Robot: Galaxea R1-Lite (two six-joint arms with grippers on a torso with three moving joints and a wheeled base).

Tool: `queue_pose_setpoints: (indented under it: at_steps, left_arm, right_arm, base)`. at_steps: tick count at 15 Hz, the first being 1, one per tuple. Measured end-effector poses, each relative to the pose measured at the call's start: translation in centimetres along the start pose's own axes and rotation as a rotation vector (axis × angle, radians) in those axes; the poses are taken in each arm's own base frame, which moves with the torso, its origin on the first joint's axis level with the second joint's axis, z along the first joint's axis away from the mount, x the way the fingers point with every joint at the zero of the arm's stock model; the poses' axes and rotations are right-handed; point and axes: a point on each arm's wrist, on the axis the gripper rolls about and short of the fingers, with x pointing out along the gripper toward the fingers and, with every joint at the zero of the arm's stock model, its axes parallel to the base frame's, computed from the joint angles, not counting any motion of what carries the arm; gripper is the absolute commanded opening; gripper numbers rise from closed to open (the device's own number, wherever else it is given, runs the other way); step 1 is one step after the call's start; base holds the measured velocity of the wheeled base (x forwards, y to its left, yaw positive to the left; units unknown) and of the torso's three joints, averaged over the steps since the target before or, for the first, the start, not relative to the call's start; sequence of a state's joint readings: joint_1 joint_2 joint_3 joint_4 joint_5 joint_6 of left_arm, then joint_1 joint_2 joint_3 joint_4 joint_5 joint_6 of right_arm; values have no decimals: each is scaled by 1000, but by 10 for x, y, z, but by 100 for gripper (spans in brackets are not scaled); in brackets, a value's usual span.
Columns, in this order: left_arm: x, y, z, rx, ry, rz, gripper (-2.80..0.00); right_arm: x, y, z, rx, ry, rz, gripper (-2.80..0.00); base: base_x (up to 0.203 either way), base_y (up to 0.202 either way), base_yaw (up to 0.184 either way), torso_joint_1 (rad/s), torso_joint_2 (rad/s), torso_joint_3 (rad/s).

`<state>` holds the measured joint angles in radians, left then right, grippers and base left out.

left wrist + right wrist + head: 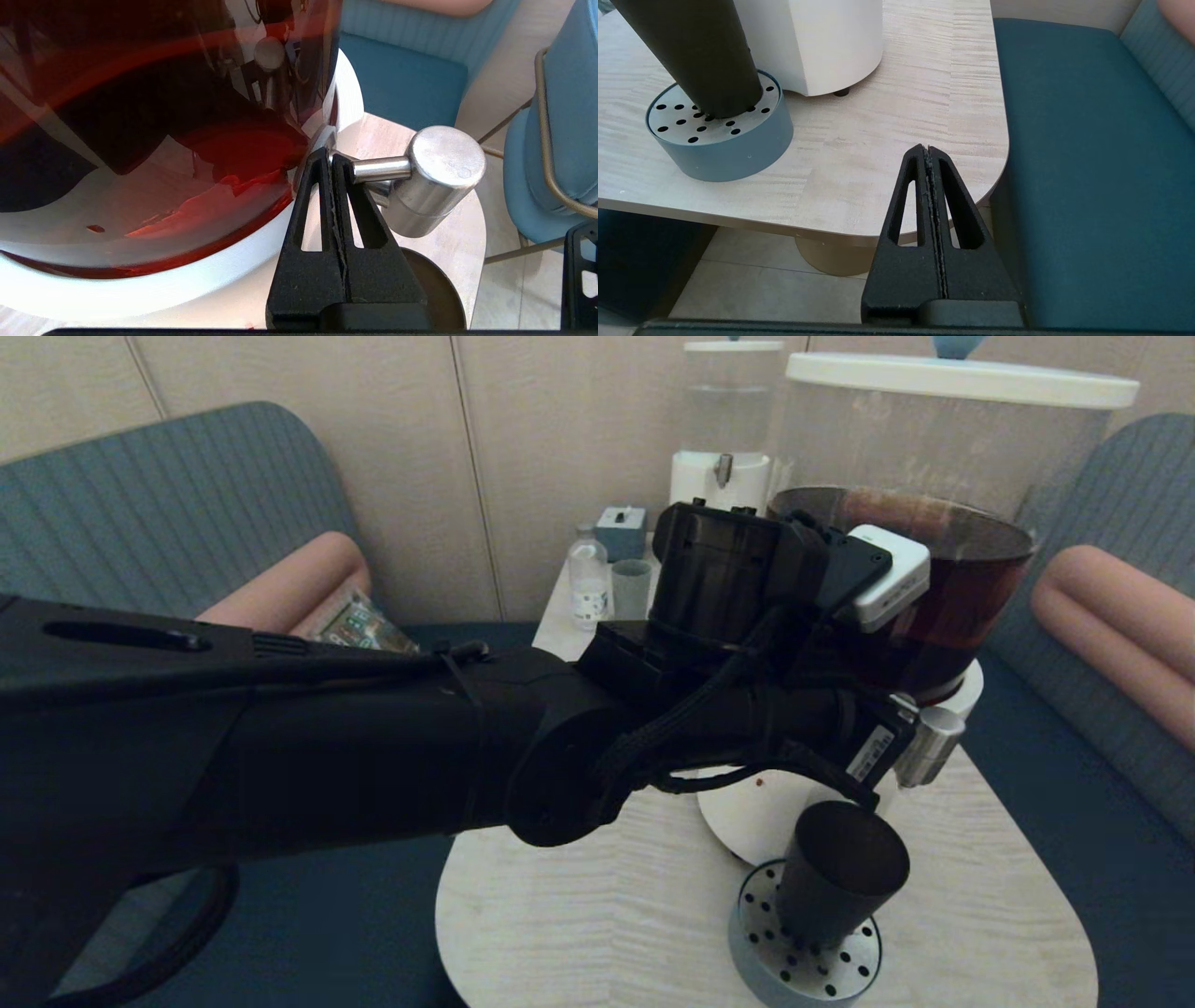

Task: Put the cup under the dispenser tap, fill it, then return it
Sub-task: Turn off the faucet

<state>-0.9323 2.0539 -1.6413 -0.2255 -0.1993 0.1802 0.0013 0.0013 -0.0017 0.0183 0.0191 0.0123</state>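
The left gripper (332, 156), fingers pressed together, touched the dispenser tap (432, 179) above the cup (838, 873); the right gripper's (927, 150) fingers were together too.

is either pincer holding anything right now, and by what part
Nothing is held. The left pincer is shut empty, its tips at the dispenser tap; the right pincer is shut empty beside the table.

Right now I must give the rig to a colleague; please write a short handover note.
Left end effector: shut, empty, tips at the dispenser tap stem.
Right end effector: shut, empty, parked off the table edge.
The cup: upright on the perforated drip tray, below the tap.
Done: cup placed.
Left: fill it (whether liquid flows cannot be seen), then return it.
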Motion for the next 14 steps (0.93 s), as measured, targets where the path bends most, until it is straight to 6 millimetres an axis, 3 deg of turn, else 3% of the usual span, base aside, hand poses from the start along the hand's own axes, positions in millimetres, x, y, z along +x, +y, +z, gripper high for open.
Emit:
queue_pose_setpoints:
  at_steps: [14]
  left_arm:
    - [-3,0,-5,52,103,11,-280]
  right_arm:
    - [0,0,0,0,0,0,-280]
  base:
    - [0,0,0,0,0,0]
